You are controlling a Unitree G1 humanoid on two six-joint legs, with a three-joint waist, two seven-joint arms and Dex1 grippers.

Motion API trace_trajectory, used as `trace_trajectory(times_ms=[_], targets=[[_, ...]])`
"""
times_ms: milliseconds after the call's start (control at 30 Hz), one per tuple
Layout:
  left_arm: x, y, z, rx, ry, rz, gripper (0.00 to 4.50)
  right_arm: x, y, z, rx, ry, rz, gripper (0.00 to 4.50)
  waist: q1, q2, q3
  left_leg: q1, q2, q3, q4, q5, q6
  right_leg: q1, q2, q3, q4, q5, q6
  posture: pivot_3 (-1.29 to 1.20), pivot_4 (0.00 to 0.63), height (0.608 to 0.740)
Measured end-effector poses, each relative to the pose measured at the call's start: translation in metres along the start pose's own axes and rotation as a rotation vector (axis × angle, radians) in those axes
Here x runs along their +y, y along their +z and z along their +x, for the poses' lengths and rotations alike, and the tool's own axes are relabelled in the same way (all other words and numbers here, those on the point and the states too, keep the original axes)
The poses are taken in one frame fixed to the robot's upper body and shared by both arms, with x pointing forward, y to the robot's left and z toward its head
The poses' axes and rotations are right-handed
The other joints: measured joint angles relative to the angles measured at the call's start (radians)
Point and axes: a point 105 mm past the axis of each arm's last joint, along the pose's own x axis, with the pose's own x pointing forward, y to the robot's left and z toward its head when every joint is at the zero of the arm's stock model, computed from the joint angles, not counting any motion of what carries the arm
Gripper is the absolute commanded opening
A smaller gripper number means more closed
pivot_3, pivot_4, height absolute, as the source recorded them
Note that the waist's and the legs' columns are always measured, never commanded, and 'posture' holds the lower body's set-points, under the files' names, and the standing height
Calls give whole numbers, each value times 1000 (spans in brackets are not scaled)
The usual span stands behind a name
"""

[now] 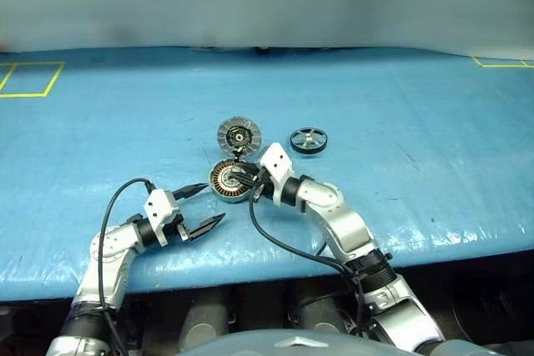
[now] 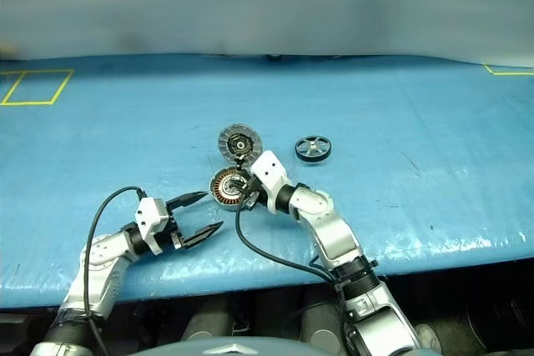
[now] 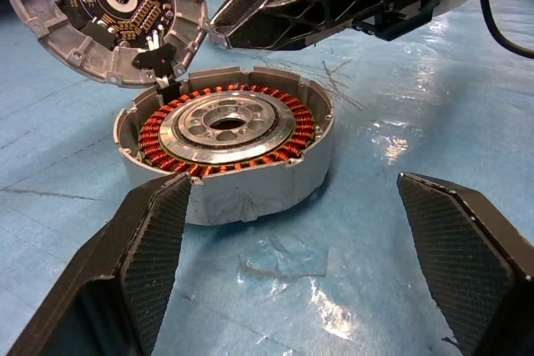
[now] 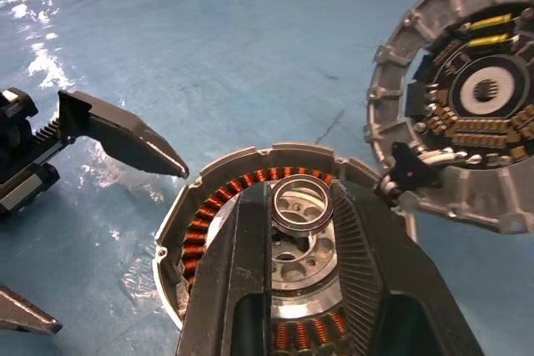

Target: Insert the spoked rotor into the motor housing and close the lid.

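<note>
Your motor housing (image 1: 229,181) sits open on the blue tarp (image 1: 400,106), near its front edge, copper windings showing. Its lid (image 1: 239,135) stands tilted open at the far rim, and the spoked rotor (image 1: 309,140) lies well apart to the right. Your right gripper (image 4: 302,210) hovers over the housing, pinching a small silver ring (image 4: 302,203). Your left gripper (image 1: 204,206) waits spread wide, near the housing. Yellow tape outlines (image 1: 29,78) mark the tarp's far corners.

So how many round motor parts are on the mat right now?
3: the motor housing nearest the robot, the lid hinged open behind it, and the spoked rotor apart to the right. A thin ring sits between the right gripper's fingers.
</note>
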Motion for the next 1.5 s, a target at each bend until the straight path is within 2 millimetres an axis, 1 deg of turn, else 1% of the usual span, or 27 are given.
trace_trajectory(times_ms=[67, 267, 967, 1033, 1067, 1500], targets=[[0, -1, 0, 4, 7, 4, 4220, 1, -5, 1, 16, 7, 9, 667, 0, 0, 0, 0, 0, 0, 0, 0, 0, 0, 0, 0, 0, 0, 0, 0, 150, 740], [-1, -2, -1, 5, 10, 6, 4220, 3, -10, 4, 28, 13, 30, 667, 0, 0, 0, 0, 0, 0, 0, 0, -1, 0, 0, -1, 0, 0, 0, 0, 150, 740], [-2, -6, -3, 1, 25, 9, 4220, 0, -10, 10, 31, 11, 24, 667, -3, 0, 0, 0, 0, -1, 0, 0, -1, 0, 0, -1, 0, 0, -1, 0, 150, 740], [-1, -6, -3, 1, 29, 10, 4220, -1, -10, 10, 35, 10, 19, 1400, -3, 0, 0, 0, 0, -1, 0, 0, -1, 0, 0, -1, 0, 0, 0, 0, 150, 740], [-1, -6, -3, 1, 31, 10, 4220, -1, -10, 10, 37, 9, 15, 1632, -3, 0, 0, 0, 0, -1, 0, 0, -1, 0, 0, -1, 0, 0, 0, 0, 150, 740], [-1, -9, -5, 10, 43, 0, 4220, 2, -7, 11, 14, 25, 36, 1632, -4, 0, 0, 0, 0, -1, 0, 0, -1, 0, 0, -1, 0, 0, -1, 0, 150, 740]])
